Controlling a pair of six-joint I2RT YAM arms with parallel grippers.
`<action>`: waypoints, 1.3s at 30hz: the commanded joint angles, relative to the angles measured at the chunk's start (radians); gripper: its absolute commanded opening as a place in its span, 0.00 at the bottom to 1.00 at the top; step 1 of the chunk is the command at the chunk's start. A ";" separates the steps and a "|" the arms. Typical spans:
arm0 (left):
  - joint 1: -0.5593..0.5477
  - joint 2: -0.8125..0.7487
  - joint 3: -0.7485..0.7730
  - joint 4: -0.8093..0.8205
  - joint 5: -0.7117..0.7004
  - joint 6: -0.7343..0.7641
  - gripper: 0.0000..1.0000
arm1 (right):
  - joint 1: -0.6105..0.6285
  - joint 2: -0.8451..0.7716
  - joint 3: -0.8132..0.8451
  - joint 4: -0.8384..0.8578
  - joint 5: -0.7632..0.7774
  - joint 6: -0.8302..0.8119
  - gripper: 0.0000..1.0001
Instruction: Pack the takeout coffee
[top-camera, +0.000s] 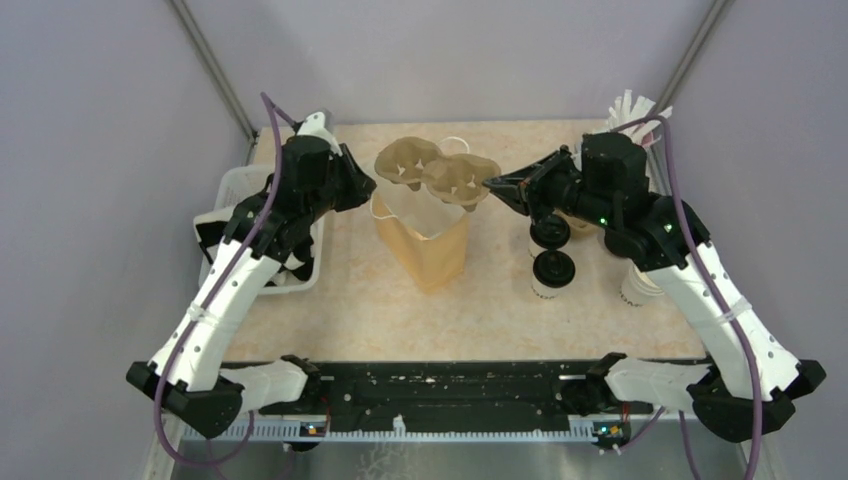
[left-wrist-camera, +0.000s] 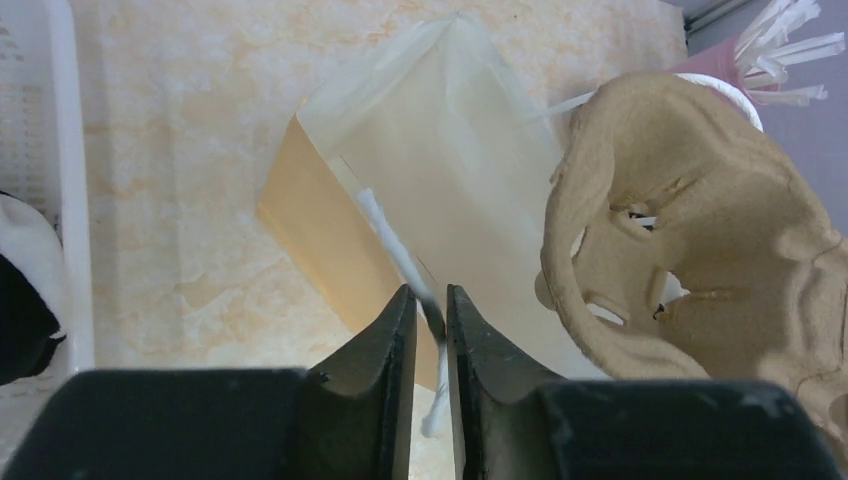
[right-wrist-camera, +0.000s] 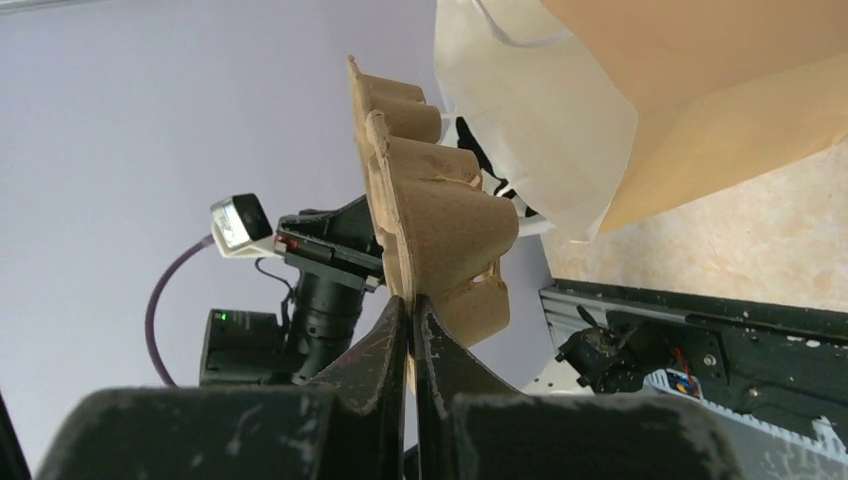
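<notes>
Two takeout coffee cups with black lids (top-camera: 550, 232) (top-camera: 553, 268) stand on the table right of the brown paper bag (top-camera: 425, 240). My right gripper (top-camera: 492, 185) is shut on the edge of a brown cardboard cup carrier (top-camera: 437, 172) and holds it over the bag's open mouth. In the right wrist view the gripper (right-wrist-camera: 412, 305) pinches the carrier's rim (right-wrist-camera: 430, 210), with the bag (right-wrist-camera: 700, 90) behind. My left gripper (top-camera: 365, 190) is at the bag's left top edge. In the left wrist view the gripper (left-wrist-camera: 431, 300) is closing on the bag's white handle (left-wrist-camera: 385, 225), with the bag (left-wrist-camera: 440, 170) and the carrier (left-wrist-camera: 700, 230) beyond.
A white basket (top-camera: 235, 190) stands at the left under my left arm; it also shows in the left wrist view (left-wrist-camera: 60, 150). A lidless white cup (top-camera: 640, 285) stands right of the coffees. A pink cup with white wrapped straws (top-camera: 635, 115) stands at the back right.
</notes>
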 joint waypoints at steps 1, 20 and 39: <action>0.006 -0.082 -0.093 0.137 0.051 -0.089 0.18 | 0.062 0.028 0.029 0.000 0.093 0.085 0.00; 0.006 -0.265 -0.409 0.246 0.049 -0.423 0.00 | 0.196 0.205 0.185 -0.115 0.386 0.142 0.00; 0.007 -0.282 -0.442 0.249 0.073 -0.416 0.00 | 0.268 0.364 0.312 -0.286 0.489 0.251 0.00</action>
